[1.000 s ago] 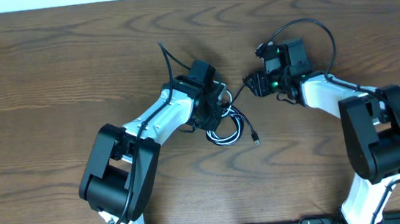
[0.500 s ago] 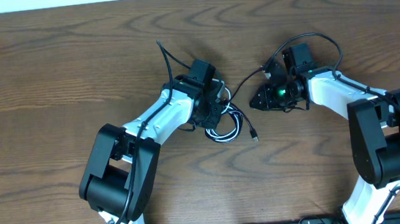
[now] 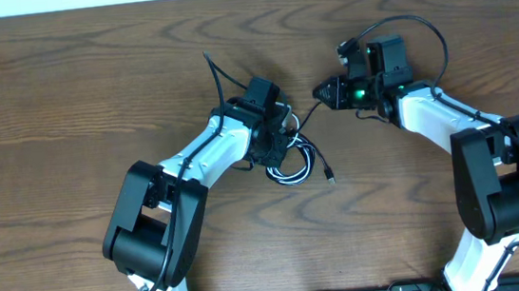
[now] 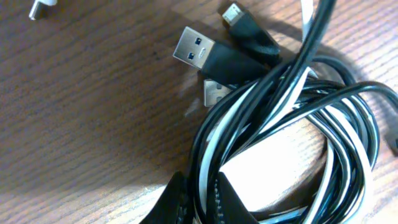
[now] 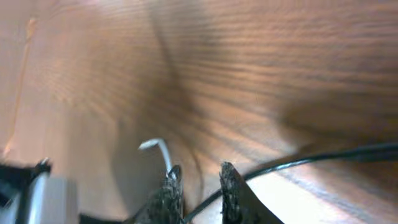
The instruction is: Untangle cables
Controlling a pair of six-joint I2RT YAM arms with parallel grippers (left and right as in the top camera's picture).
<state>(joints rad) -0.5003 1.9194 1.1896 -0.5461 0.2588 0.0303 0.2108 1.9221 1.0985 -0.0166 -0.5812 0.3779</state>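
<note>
the cables (image 3: 292, 164) lie in one tangled coil near the middle of the table (image 3: 63, 88), well apart from every edge. the left end effector (image 3: 276, 142) sits on the coil's left side, clenched on strands of it: in the left wrist view the black cable (image 4: 314, 31) and the white cable (image 4: 209, 152) loop over each other and pass together between its fingers (image 4: 177, 202). a black usb plug (image 4: 214, 56) and a smaller plug (image 4: 245, 28) rest on the wood just beside the coil. one black strand leaves the coil toward the far right and reaches the right end effector (image 5: 199, 193), whose fingertips stand close together with that strand passing behind the right one; it is not gripped
</note>
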